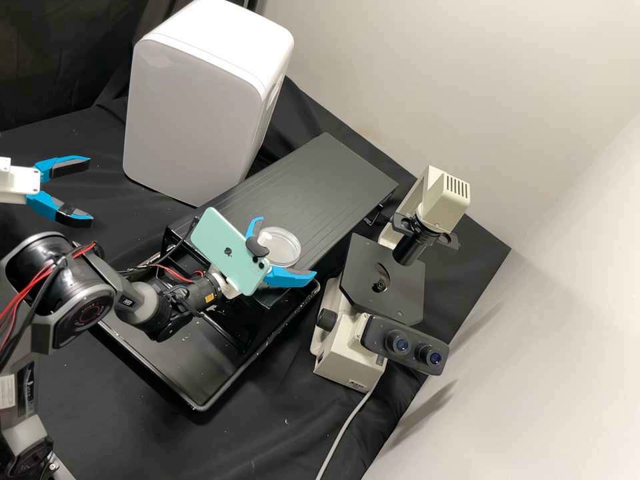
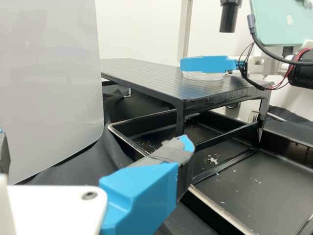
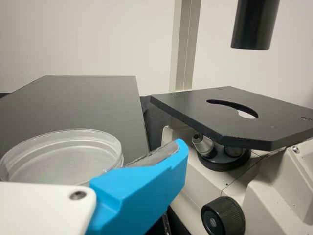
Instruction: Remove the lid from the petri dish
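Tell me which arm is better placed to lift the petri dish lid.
Right. Its hand sits at the petri dish on the black platform, while the left hand hangs open far off, beside the white box.

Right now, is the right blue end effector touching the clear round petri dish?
Cannot tell: in its wrist view the end effector overlaps the petri dish rim, hiding any gap.

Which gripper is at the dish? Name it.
The right gripper: its fingers flank the dish on the black shelf. The left gripper hangs open far off, beside the white box.
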Robot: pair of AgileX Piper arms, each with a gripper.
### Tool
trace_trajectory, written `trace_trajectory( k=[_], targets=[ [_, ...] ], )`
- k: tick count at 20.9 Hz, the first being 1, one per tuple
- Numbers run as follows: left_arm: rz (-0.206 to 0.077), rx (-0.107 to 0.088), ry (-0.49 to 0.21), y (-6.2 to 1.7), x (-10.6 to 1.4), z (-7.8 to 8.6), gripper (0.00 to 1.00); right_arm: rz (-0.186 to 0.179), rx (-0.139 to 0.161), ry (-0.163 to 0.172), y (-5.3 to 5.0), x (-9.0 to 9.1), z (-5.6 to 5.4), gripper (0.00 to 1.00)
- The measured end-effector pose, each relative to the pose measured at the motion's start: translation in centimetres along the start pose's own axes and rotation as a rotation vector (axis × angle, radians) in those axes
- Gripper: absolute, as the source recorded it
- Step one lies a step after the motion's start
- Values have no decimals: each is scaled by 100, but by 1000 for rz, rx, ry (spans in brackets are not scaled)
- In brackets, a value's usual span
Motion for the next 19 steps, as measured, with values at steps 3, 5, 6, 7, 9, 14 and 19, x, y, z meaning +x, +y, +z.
trace_trajectory(
  k=[3,5,6,7,9,14,19],
  targets=[
    [1,0,0,2,4,0,100,-3,1,3,-12,-1,-12,100],
    [-1,0,0,-1,5,-1,100,-11,-8,11,-37,-2,-35,100],
    [-3,0,1,-5,6,-2,100,-15,-16,14,-47,-2,-45,100],
    [-3,0,1,-5,6,-2,100,-18,-25,18,-57,-3,-55,100],
    [4,0,-1,8,28,1,100,-19,-31,19,-61,-3,-59,100],
    [3,0,-1,7,30,1,100,-22,-31,16,-70,0,-50,0],
    [3,0,-1,7,30,1,100,-25,-33,13,-80,3,-39,0]
  ],
)
